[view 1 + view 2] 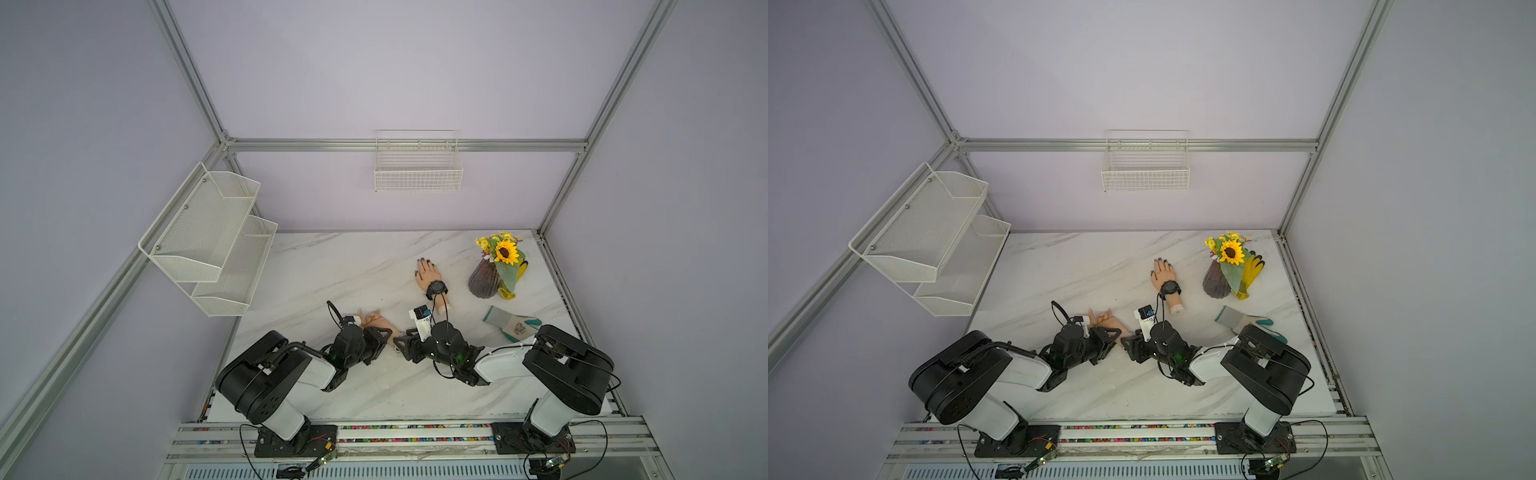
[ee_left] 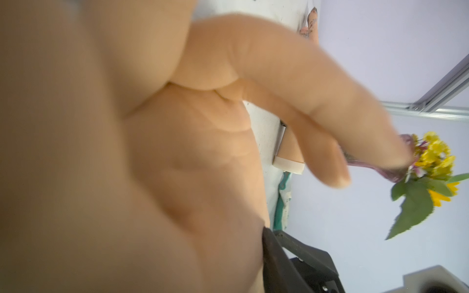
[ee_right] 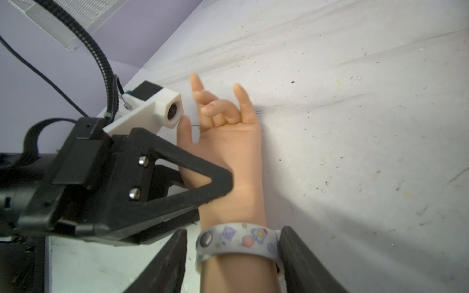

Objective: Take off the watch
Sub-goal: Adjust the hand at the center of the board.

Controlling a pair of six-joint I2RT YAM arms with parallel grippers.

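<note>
A flesh-coloured mannequin hand (image 1: 376, 320) (image 3: 236, 142) lies palm up on the marble table between my two grippers. Round its wrist sits the watch (image 3: 238, 241), a pale grey band printed with planets and closed by a metal stud. My right gripper (image 3: 233, 232) (image 1: 399, 345) straddles the band. One finger touches the band's side and a small gap shows at the other. My left gripper (image 3: 213, 192) (image 1: 384, 336) is closing across the palm. One of its fingers (image 2: 274, 256) presses into the skin. In both top views the watch is hidden under the grippers.
A second mannequin hand (image 1: 428, 272) wearing a black watch (image 1: 436, 286) lies farther back. To the right are a purple vase of sunflowers (image 1: 484, 282), a yellow glove (image 1: 515, 286) and a grey-green glove (image 1: 511, 326). A mesh shelf (image 1: 208, 232) and a wire basket (image 1: 417, 174) hang on the walls.
</note>
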